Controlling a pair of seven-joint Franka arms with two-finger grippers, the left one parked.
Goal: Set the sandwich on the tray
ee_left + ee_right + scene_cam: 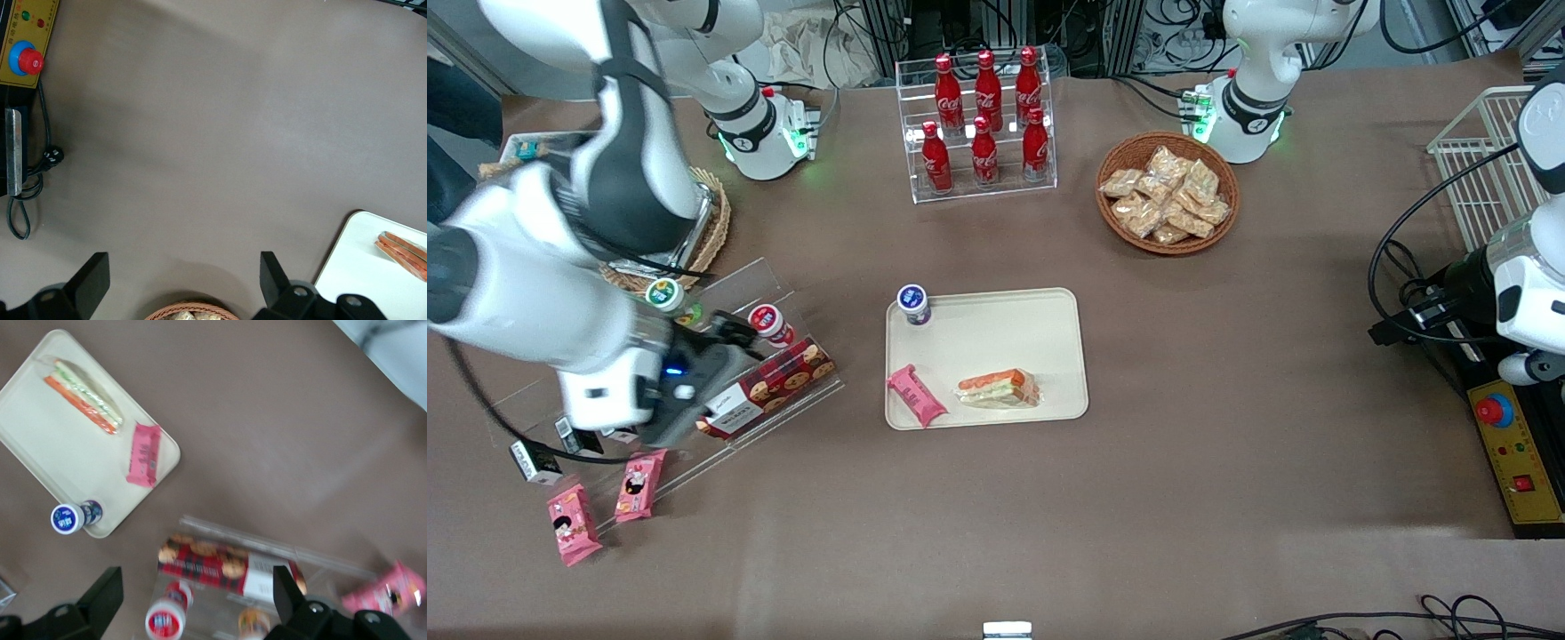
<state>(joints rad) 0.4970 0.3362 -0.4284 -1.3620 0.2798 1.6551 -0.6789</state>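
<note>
The sandwich [999, 388], a clear-wrapped wedge with an orange-red filling edge, lies flat on the cream tray [1005, 333], near the tray's edge closest to the front camera. It also shows in the right wrist view [83, 395] on the tray [40, 433], and in the left wrist view [403, 253]. My right gripper [725, 345] is open and empty. It hovers over the clear acrylic shelf toward the working arm's end of the table, well apart from the tray. In the right wrist view the gripper [193, 597] has its jaws wide apart above the shelf items.
A pink snack bar [916, 396] and a small blue-capped bottle [913, 304] also sit on the tray. The acrylic shelf holds a cookie box [769, 387] and small bottles [769, 323]. A cola rack [983, 124], a snack basket [1168, 191] and pink packets [574, 524] stand around.
</note>
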